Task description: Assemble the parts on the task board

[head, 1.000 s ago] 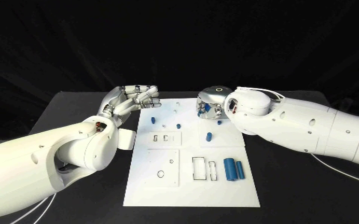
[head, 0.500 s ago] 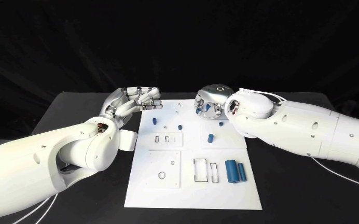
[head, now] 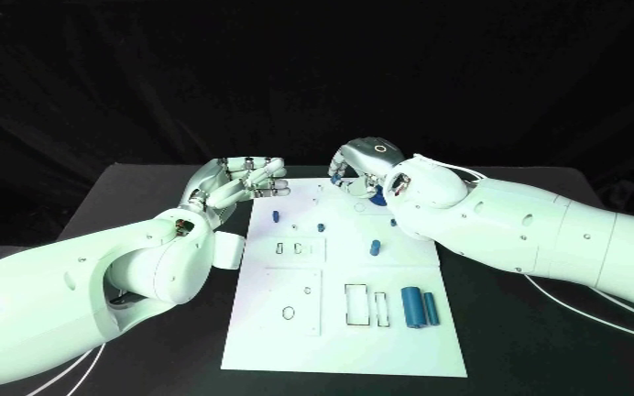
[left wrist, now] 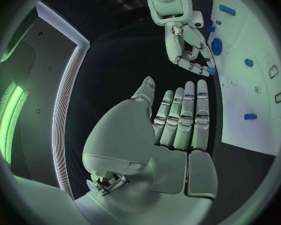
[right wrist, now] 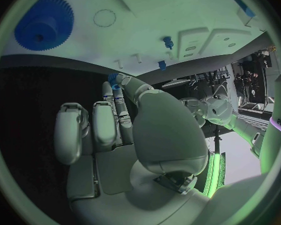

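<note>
Right hand [head: 359,165] pinches a small blue part [right wrist: 113,78] above the task board's [head: 346,341] far edge. Left hand [head: 239,179], fingers extended together, holds nothing beside the board.

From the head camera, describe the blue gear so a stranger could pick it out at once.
Start at the white task board in the middle of the black table, then go to its far edge, just below the right robot hand. The blue gear lies flat there; unlike the small pegs and two cylinders, it is a wide disc with a toothed rim.
</note>
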Robot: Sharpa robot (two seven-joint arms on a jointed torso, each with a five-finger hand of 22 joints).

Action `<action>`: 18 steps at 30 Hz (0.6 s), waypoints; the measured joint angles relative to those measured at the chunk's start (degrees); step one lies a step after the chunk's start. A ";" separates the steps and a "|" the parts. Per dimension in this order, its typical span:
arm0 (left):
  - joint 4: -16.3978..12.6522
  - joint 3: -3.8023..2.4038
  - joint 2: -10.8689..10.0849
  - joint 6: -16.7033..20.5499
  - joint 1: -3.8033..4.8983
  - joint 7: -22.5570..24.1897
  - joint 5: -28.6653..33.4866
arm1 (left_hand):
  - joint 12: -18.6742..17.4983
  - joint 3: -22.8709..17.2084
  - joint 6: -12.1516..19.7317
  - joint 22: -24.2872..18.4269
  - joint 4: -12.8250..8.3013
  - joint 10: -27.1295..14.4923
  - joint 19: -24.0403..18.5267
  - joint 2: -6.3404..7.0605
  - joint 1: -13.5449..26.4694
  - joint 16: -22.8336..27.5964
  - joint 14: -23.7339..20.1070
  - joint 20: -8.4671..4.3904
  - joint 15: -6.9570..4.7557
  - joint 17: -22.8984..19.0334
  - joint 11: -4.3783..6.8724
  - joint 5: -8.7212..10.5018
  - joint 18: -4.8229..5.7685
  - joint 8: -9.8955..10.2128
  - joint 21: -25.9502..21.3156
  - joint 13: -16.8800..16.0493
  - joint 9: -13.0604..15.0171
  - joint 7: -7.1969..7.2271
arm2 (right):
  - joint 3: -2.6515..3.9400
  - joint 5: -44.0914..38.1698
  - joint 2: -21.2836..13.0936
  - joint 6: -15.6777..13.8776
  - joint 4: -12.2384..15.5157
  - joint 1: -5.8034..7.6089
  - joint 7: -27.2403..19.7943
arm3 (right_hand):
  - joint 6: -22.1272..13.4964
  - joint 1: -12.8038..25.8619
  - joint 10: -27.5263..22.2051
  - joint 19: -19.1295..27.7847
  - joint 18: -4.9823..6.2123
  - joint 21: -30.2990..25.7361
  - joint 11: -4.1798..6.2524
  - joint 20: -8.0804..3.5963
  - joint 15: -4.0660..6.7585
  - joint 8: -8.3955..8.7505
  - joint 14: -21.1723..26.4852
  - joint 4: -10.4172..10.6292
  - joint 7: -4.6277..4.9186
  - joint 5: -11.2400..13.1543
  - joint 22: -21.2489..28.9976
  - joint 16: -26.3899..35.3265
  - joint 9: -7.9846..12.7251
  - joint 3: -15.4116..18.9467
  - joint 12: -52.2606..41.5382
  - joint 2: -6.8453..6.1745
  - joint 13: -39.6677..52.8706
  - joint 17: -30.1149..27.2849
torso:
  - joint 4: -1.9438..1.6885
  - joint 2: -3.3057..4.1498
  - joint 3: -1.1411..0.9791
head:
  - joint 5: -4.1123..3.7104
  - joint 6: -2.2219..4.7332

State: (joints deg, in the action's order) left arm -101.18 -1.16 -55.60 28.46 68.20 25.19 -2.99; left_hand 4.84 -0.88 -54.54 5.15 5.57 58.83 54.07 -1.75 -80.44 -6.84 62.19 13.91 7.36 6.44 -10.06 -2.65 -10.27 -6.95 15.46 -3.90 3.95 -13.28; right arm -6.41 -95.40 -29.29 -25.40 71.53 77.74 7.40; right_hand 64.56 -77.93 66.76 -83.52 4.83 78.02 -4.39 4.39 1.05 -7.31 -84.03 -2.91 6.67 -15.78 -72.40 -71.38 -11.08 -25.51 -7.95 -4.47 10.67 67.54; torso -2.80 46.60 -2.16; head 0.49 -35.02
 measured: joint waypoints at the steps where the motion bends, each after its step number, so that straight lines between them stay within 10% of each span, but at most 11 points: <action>1: 0.04 0.00 0.00 -0.08 0.00 -0.01 0.03 | -0.05 0.07 0.00 0.00 -0.07 0.00 0.00 -0.07 -0.07 0.13 0.00 0.00 0.00 0.00 0.00 0.00 0.00 0.00 0.00 0.00 0.00 0.00 | 0.00 0.11 0.43 -0.29 -0.38 -0.14 -0.09 | 0.00 0.00 0.00 0.00 0.00 0.00 0.00 0.00 0.00 0.01 0.00 0.00 0.00 0.00 0.00 0.00 0.00 0.00 0.07 0.00 0.00 0.00 | -0.01 0.02 -0.01 | 0.09 0.01; 18: -0.02 0.00 -0.14 -0.74 0.26 -0.15 0.37 | -0.16 0.07 0.20 -0.11 -0.07 0.00 0.00 -0.29 0.17 0.15 0.00 0.00 0.00 0.05 0.00 0.00 0.00 0.22 -0.28 -0.01 -0.05 -0.20 | -0.05 1.73 4.47 -1.55 -5.24 -1.43 -1.94 | -0.20 -0.08 0.00 0.00 0.00 -0.02 0.00 0.01 0.00 0.10 0.00 0.00 0.19 -1.00 0.01 -0.22 -0.32 -0.03 0.54 -0.08 0.00 0.04 | -0.27 0.41 -0.04 | 0.61 0.10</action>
State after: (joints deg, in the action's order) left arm -101.20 -1.16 -55.74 27.72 68.46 25.04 -2.61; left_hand 4.68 -0.81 -54.33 5.04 5.51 58.83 54.07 -2.04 -80.27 -6.68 62.19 13.91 7.36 6.49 -10.06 -2.65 -10.27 -6.73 15.18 -3.91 3.90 -13.48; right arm -6.46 -93.67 -24.82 -26.95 66.29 76.31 5.46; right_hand 64.35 -78.01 66.76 -83.52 4.83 78.00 -4.40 4.39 1.04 -7.22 -84.03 -2.91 6.86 -16.77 -72.39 -71.60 -11.41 -25.54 -7.41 -4.55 10.67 67.59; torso -3.07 47.02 -2.20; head 1.10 -34.92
